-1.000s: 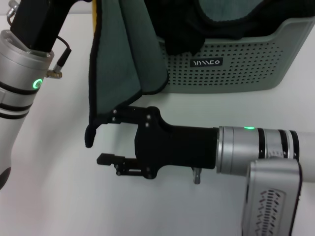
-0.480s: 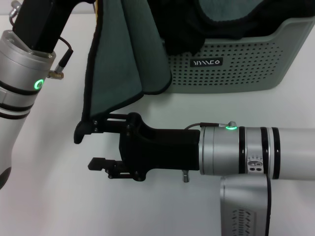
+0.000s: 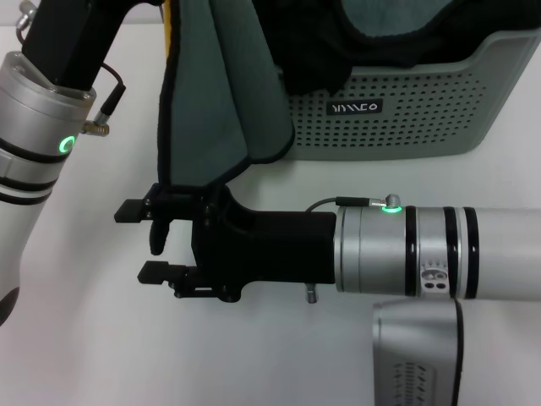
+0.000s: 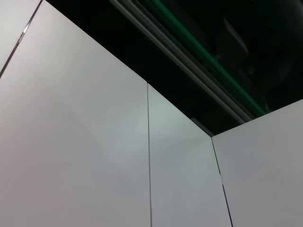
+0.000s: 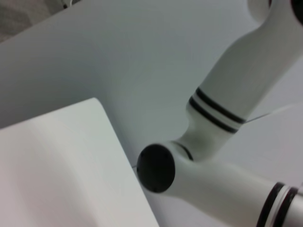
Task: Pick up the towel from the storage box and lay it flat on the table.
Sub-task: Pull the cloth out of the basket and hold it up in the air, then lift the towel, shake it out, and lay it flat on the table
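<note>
The towel (image 3: 203,101) hangs down from beyond the head view's top edge, beside my left arm. Its grey-green side faces me, edged in black, with a yellow sliver at the top. My left gripper (image 3: 80,38) is raised at the top left, and its tip is cut off by the frame. My right gripper (image 3: 137,243) reaches in from the right, well above the table (image 3: 76,338). It is open, and the towel's lowest corner (image 3: 157,238) hangs between its two fingers. The storage box (image 3: 406,114) stands behind at the right.
A black cloth (image 3: 308,51) and another grey-green cloth (image 3: 380,17) lie in the box and spill over its front rim. My right forearm (image 3: 423,254) reaches across above the table in front of the box. The wrist views show mostly white panels and arm parts.
My right gripper has moved left under the hanging towel. The towel's lowest corner, earlier at the upper finger's tip, now hangs between the open fingers. My left arm has barely moved.
</note>
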{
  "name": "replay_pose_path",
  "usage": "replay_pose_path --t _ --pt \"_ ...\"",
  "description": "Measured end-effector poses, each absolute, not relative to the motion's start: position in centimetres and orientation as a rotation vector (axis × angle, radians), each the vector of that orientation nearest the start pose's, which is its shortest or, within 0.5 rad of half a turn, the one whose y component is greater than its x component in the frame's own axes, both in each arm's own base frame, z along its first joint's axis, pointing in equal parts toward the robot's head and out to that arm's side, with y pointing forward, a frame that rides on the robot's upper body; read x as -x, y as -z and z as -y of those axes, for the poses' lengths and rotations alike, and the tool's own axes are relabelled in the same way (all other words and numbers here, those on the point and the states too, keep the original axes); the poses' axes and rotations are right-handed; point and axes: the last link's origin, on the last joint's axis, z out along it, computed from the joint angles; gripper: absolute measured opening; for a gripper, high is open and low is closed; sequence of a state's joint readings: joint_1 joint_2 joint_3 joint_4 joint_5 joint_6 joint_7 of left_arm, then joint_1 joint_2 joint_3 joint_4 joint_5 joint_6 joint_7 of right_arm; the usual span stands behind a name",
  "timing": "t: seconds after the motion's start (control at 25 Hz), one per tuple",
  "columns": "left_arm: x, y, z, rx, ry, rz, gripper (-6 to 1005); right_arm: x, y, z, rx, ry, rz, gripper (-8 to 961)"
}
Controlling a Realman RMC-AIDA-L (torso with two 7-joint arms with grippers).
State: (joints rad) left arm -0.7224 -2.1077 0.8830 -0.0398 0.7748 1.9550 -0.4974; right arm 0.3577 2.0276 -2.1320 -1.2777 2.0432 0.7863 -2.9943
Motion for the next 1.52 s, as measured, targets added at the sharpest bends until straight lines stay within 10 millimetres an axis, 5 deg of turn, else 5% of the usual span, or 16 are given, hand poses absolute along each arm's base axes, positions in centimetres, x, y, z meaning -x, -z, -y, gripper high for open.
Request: replay_pose_path --t 0.4,0.92,1.36,1.52 --pt "17.7 -1.5 -32.7 1.705 1.682 -0.011 12 -8.2 11.6 -26.7 2.167 -0.519 1.485 658" --pt "17.8 -1.5 -32.6 1.705 1.680 -0.009 13 -7.9 11.5 -26.8 2.158 -0.514 1.481 287" --pt "18.3 -1.5 -32.3 1.700 1.673 0.003 13 -8.0 11.1 -26.8 2.164 -0.528 1.421 166" --pt "19.0 -1.5 -31.8 1.704 1.668 0.031 13 -7.9 10.2 -26.9 2.188 -0.652 1.319 76"
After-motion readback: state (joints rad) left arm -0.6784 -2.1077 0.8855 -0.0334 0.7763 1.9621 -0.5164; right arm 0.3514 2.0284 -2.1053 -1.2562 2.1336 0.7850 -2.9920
